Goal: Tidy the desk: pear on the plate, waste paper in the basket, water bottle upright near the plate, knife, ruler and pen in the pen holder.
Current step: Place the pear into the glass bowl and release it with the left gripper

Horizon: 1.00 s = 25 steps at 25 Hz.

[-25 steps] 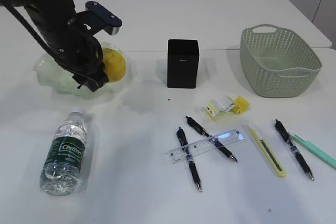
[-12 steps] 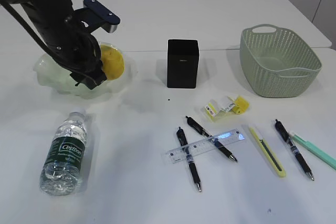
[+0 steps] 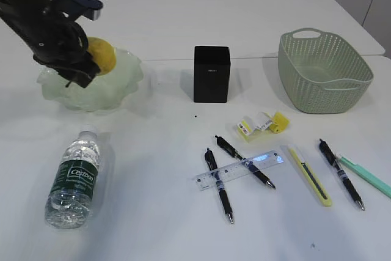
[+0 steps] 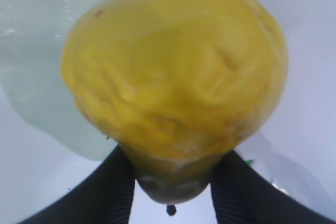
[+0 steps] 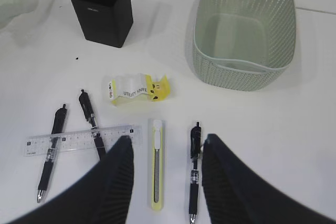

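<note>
My left gripper (image 3: 90,64) is shut on the yellow pear (image 3: 102,54) and holds it over the back of the pale green plate (image 3: 116,90). In the left wrist view the pear (image 4: 178,72) fills the frame between the fingers, with the plate (image 4: 37,77) behind it. The water bottle (image 3: 73,175) lies on its side in front of the plate. My right gripper (image 5: 165,145) is open and empty above the yellow knife (image 5: 157,163), beside a black pen (image 5: 194,171). The ruler (image 3: 239,169) lies across two pens. The crumpled waste paper (image 3: 263,123) lies on the table.
The black pen holder (image 3: 211,73) stands at the middle back. The green basket (image 3: 324,71) stands at the back right. A mint pen (image 3: 366,176) lies at the right edge. The right arm does not show in the exterior view.
My left arm has moved left and back with the pear, from the plate's right rim to over its back part. Nothing else has moved.
</note>
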Tool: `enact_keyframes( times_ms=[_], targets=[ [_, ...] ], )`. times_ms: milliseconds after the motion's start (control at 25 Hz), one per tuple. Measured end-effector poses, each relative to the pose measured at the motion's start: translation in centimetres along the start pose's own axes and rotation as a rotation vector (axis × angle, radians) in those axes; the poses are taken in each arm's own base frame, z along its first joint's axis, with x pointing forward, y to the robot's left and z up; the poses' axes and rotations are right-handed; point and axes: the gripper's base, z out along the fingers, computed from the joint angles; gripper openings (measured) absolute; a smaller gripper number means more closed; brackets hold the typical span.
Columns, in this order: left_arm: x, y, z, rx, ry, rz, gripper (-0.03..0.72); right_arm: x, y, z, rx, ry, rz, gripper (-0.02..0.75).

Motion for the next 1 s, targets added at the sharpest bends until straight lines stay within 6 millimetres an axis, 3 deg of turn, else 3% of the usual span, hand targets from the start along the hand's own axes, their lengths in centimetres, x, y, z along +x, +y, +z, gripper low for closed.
enact_keyframes(
  times_ms=[240, 360, 720, 1000],
  targets=[
    [-1.7, 5.0, 0.5, -0.016, -0.058, -0.159, 0.303, 0.0, 0.0, 0.0, 0.0, 0.003, 0.002, 0.321],
    [-2.5, 6.2, 2.3, 0.003, -0.039, -0.203, 0.303, 0.1, 0.0, 0.0, 0.001, 0.013, 0.005, 0.321],
    [-3.6, 6.5, 6.3, 0.053, 0.029, -0.24, 0.303, 0.8, 0.0, 0.0, 0.003, 0.083, 0.011, 0.321],
    [-4.2, 6.6, 5.7, 0.071, 0.066, -0.243, 0.303, 0.8, 0.0, 0.0, 0.003, 0.087, 0.012, 0.321]
  ],
)
